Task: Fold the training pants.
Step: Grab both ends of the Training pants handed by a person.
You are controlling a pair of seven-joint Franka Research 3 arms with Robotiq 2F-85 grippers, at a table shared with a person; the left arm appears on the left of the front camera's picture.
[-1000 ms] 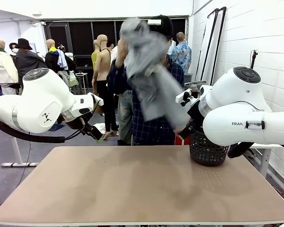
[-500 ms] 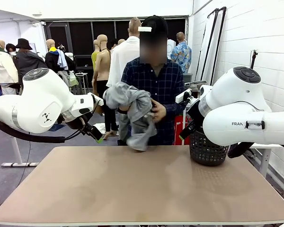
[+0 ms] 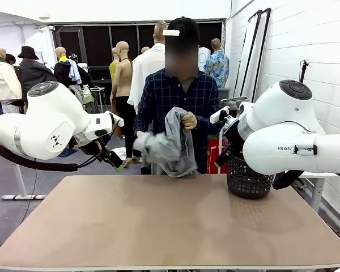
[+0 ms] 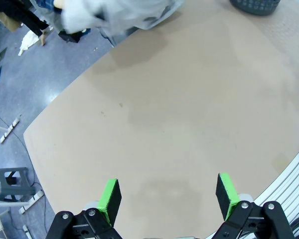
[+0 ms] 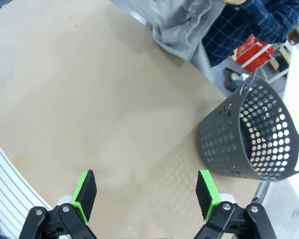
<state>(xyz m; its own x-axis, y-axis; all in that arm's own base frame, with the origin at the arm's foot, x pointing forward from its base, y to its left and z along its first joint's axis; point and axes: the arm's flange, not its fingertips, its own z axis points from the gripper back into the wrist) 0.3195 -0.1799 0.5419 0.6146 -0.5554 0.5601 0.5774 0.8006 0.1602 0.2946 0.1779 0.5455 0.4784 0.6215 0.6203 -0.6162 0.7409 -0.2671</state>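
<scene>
A person at the table's far side holds the bunched light grey training pants (image 3: 167, 144) in both hands, just above the table's far edge. The pants also hang blurred at the top of the left wrist view (image 4: 114, 12) and over the table edge in the right wrist view (image 5: 184, 25). My left gripper (image 4: 168, 195) stands open high above the bare tabletop (image 4: 179, 109), its fingertips (image 3: 118, 165) showing at the left. My right gripper (image 5: 147, 194) is open too, raised over the table near the basket.
A black plastic mesh basket (image 3: 247, 179) stands at the table's far right corner, and appears dark grey in the right wrist view (image 5: 254, 134). Mannequins stand behind the person. A white wall runs along the right.
The person has brought the grey pants down from overhead to chest height and now holds them bunched over the table's far edge. Both arms have stayed still.
</scene>
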